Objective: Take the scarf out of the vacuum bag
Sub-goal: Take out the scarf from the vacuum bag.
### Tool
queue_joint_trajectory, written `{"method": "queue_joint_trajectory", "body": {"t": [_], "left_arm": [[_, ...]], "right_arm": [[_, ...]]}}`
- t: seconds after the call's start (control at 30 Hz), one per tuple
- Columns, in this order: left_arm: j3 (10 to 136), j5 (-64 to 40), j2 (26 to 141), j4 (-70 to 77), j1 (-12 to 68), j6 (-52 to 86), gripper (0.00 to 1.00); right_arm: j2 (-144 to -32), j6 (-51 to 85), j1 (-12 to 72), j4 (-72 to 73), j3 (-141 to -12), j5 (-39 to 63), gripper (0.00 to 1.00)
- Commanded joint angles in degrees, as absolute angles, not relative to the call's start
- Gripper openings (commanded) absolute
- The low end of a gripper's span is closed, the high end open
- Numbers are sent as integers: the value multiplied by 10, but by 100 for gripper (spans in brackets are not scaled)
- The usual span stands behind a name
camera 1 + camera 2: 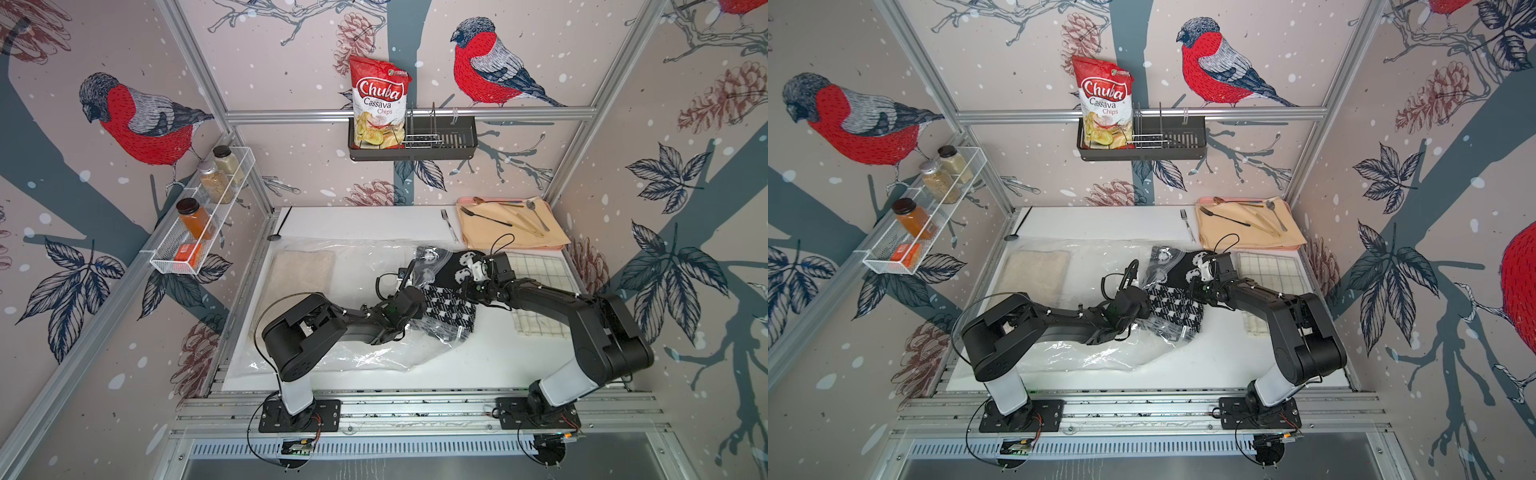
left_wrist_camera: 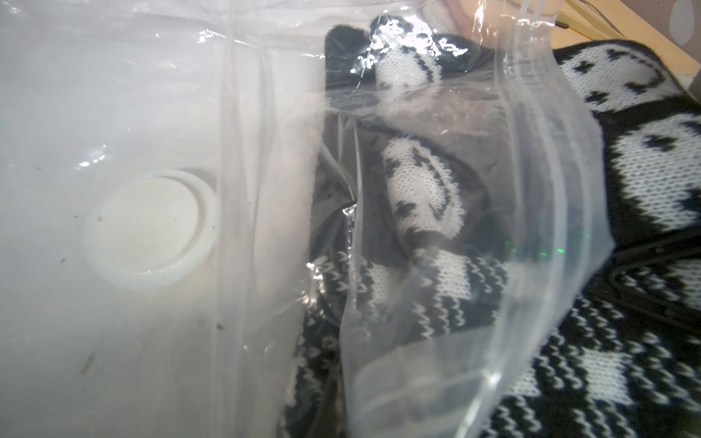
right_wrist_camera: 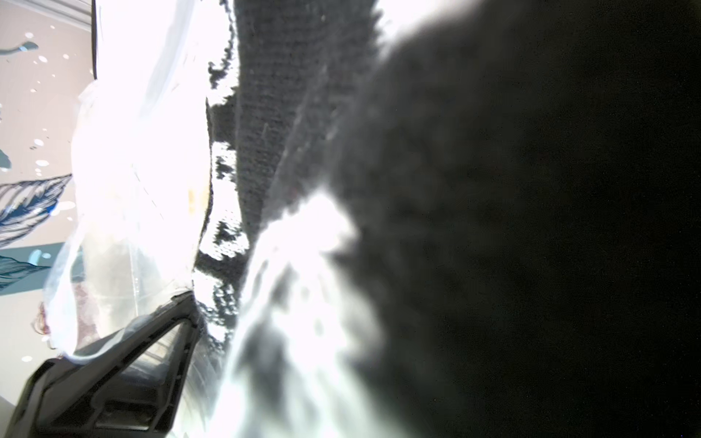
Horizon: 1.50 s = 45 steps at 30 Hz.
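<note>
grip, right: right gripper [image 1: 466,269] closed on a bunched fold of the black-and-white knit scarf [image 1: 446,309]; in the right wrist view one dark finger [image 3: 113,360] lies against the knit, the other is hidden. grip, left: left gripper [image 1: 411,266], fingers pressed together on the lifted film at the mouth of the vacuum bag [image 1: 353,266]; the left wrist view shows no fingers, only plastic and scarf. scarf: table centre toward 2 o'clock, one part bare outside the mouth, the rest under film. vacuum bag: clear, crinkled, spread over the table's 9 o'clock half; white valve cap [image 2: 150,229] near the scarf; folded beige cloth [image 1: 299,274] inside at 9 o'clock. checked towel [image 1: 540,282]: 3 o'clock, under the right arm. tray [image 1: 519,248] with cutlery: 1 o'clock corner. fork [image 1: 449,224]: on the table [image 1: 353,220], just beside the tray.
</note>
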State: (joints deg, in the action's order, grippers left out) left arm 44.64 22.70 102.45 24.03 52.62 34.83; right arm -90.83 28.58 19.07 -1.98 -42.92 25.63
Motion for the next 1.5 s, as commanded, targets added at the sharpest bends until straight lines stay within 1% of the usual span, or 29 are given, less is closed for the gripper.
{"method": "queue_joint_trajectory", "body": {"t": [0.0, 0.1, 0.3, 0.4, 0.57, 0.73, 0.9, 1.07, 1.47], "left_arm": [[443, 243, 1021, 226, 523, 344, 0], [444, 225, 1022, 226, 520, 337, 0], [447, 168, 1029, 229, 519, 318, 0], [442, 146, 1023, 229, 518, 314, 0], [435, 70, 1011, 229, 520, 287, 0], [424, 41, 984, 208, 523, 286, 0], [414, 56, 964, 188, 537, 287, 0], [413, 59, 965, 185, 536, 290, 0], [418, 86, 962, 184, 537, 299, 0]], "right_arm": [[-909, 267, 187, -25, -439, 228, 0], [-917, 263, 186, -21, -446, 223, 0], [-948, 250, 200, -12, -465, 250, 0], [-947, 247, 211, -14, -465, 251, 0], [-934, 246, 228, -17, -452, 244, 0], [-920, 251, 243, -20, -428, 244, 0], [-920, 251, 245, -21, -431, 240, 0], [-932, 243, 231, -31, -462, 229, 0], [-927, 212, 205, -142, -507, 169, 0]]}}
